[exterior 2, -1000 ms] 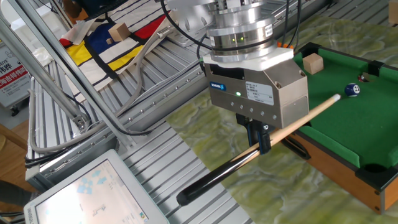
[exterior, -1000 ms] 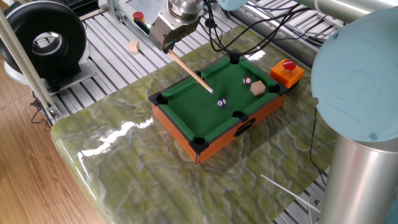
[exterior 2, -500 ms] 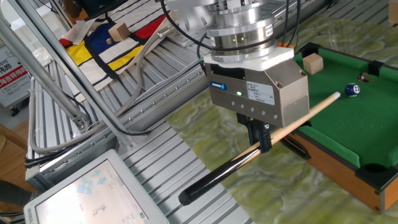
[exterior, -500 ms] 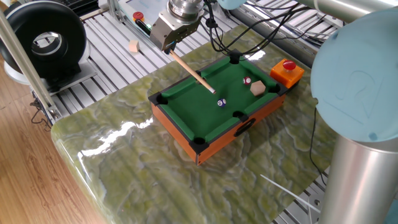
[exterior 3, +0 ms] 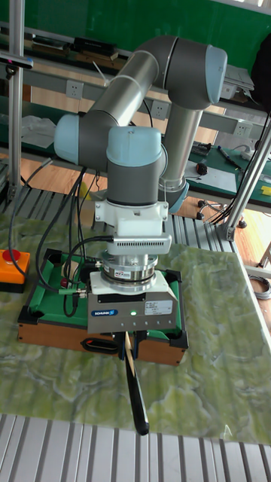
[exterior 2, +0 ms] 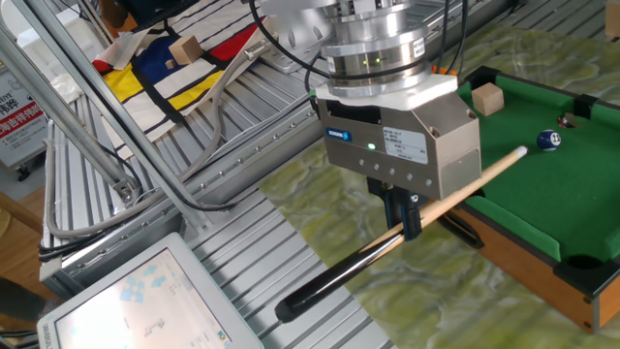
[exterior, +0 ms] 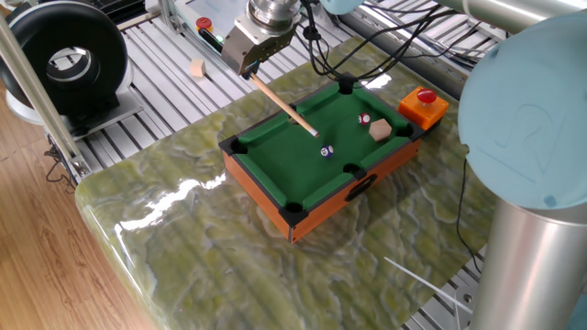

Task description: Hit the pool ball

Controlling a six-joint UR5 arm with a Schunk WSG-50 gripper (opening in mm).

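Well apart, pool ball [exterior 2: 549, 141], pincer [exterior 2: 405, 215]

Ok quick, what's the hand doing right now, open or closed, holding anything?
Hand: closed on the cue stick, its tip just short of the pool ball.

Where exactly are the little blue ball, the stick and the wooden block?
pool ball [exterior 2: 549, 141], the other fixed view, its middle.
cue stick [exterior 2: 465, 189], the other fixed view, pale shaft.
wooden cube [exterior 2: 488, 99], the other fixed view, front face.

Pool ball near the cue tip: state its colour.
Dark blue with a white spot, the pool ball shows best in the other fixed view.
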